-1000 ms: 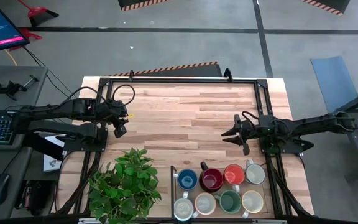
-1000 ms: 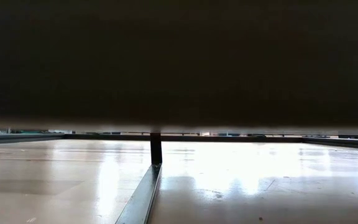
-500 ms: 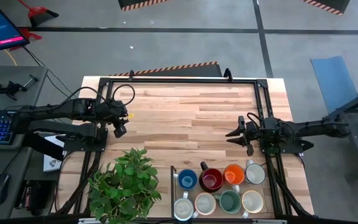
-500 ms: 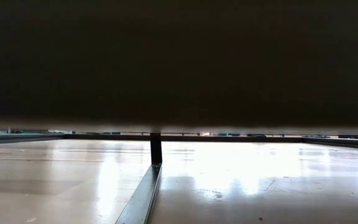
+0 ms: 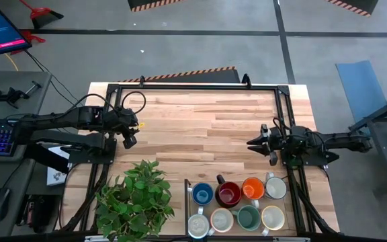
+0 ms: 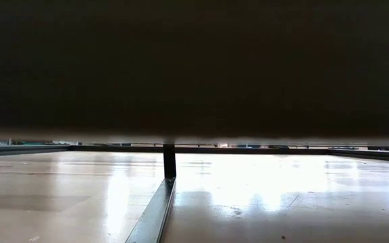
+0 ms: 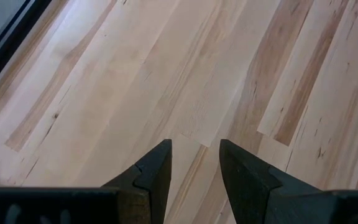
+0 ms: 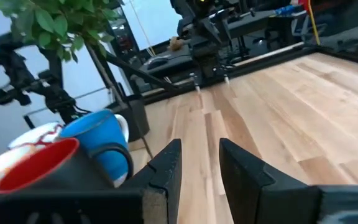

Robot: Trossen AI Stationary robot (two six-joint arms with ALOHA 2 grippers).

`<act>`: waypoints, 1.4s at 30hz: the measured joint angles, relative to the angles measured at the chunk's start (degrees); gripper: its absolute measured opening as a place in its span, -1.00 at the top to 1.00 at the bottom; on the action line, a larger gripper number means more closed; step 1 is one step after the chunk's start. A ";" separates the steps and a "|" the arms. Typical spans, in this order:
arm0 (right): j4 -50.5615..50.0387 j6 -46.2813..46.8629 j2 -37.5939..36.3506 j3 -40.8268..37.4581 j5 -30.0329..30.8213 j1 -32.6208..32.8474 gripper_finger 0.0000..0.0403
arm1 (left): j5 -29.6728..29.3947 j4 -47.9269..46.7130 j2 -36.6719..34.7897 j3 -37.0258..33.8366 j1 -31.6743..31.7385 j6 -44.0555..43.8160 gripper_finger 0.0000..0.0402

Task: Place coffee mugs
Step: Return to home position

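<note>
Eight coffee mugs stand in two rows in a tray (image 5: 187, 202) at the table's near edge: blue (image 5: 202, 195), dark red (image 5: 228, 193), orange (image 5: 252, 188) and white (image 5: 275, 187) behind, white (image 5: 197, 225), cream (image 5: 220, 220), green (image 5: 248, 217) and cream (image 5: 273, 217) in front. My right gripper (image 5: 255, 144) (image 8: 199, 152) hovers above the bare wood just beyond the orange mug, fingers narrowly open and empty. Its wrist view shows the blue mug (image 8: 98, 143) and dark red mug (image 8: 39, 168). My left gripper (image 5: 130, 140) (image 7: 194, 152) waits near the left edge, narrowly open over bare wood.
A leafy potted plant (image 5: 136, 198) stands at the near edge, left of the tray. A black frame (image 5: 193, 86) runs around the tabletop. Bare wood (image 5: 200, 128) lies between the two arms. The low view is mostly dark and shows no mug or gripper.
My right gripper has drawn back a little toward the table's right edge, staying above the wood beyond the mugs. The mugs have not moved.
</note>
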 joint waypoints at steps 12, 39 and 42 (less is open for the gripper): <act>-0.09 -0.87 0.11 -0.02 0.66 0.00 0.56 | 0.00 -0.01 0.00 0.00 -0.01 0.00 0.38; -0.15 -0.85 0.11 -0.02 0.66 0.00 0.56 | 0.00 0.00 0.01 0.00 -0.01 0.00 0.38; -0.15 -0.87 0.11 -0.02 0.66 0.00 0.56 | 0.00 0.00 0.00 0.00 -0.02 0.00 0.38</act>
